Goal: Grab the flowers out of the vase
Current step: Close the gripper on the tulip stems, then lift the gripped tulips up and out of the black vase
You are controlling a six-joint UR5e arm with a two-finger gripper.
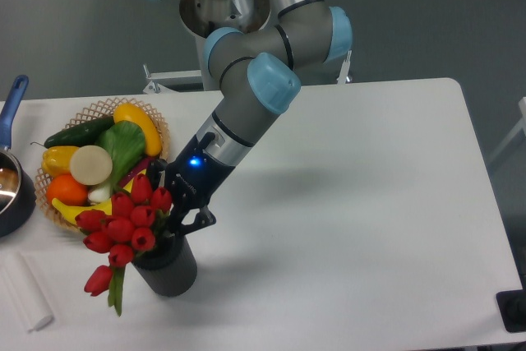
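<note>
The flowers [125,223], a bunch of closed red tulip buds with green stems, stand in the vase [168,270], a short dark grey cylinder at the front left of the table. One bud droops down the vase's left side. My gripper [170,218] reaches down from the upper right, right at the bunch just above the vase's mouth. Its dark fingers [197,218] are partly hidden by the buds, so I cannot tell whether they are closed on the stems.
A wicker basket [156,121] of toy fruit and vegetables sits just behind the flowers at the left. A dark pot with a blue handle [11,100] is at the left edge. A white roll [25,293] lies at the front left.
</note>
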